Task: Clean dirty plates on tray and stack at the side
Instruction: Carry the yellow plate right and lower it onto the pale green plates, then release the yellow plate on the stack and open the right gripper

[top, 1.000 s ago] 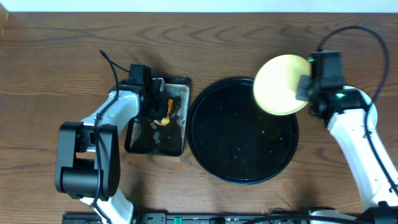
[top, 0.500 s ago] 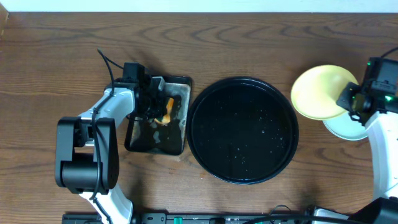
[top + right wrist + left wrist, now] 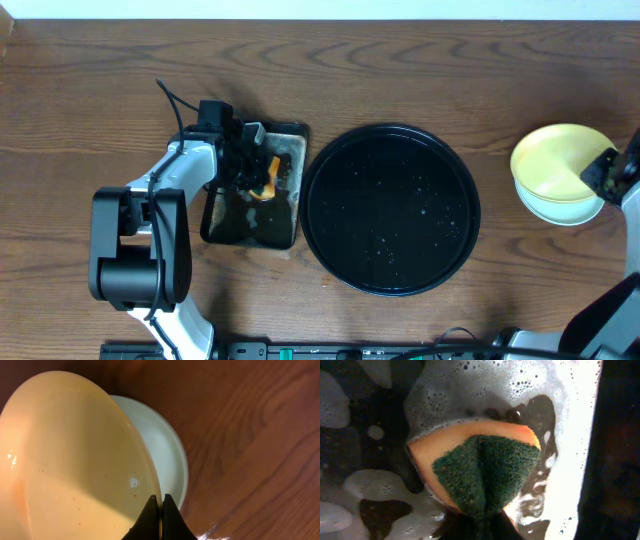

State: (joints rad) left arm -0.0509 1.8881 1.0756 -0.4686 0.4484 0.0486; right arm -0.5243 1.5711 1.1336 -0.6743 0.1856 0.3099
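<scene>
The black tray (image 3: 390, 232) lies mid-table with no plate on it. My right gripper (image 3: 601, 173) is shut on the rim of the pale yellow plate (image 3: 553, 163) at the far right. That plate hangs tilted just above a mint-white plate (image 3: 562, 213) lying on the table. The right wrist view shows the yellow plate (image 3: 70, 460) pinched on edge in my right gripper (image 3: 161, 502), with the mint plate (image 3: 169, 455) behind it. My left gripper (image 3: 258, 180) is shut on a green-and-orange sponge (image 3: 480, 467) over foamy water.
A small rectangular black pan (image 3: 238, 228) with soapy water sits left of the tray, under the left gripper. The foam (image 3: 470, 390) covers much of the pan floor. The table's right edge is close to the plates.
The right gripper has carried the yellow plate from above the tray's right rim to the far right, over the mint-white plate. The left arm has barely moved.
</scene>
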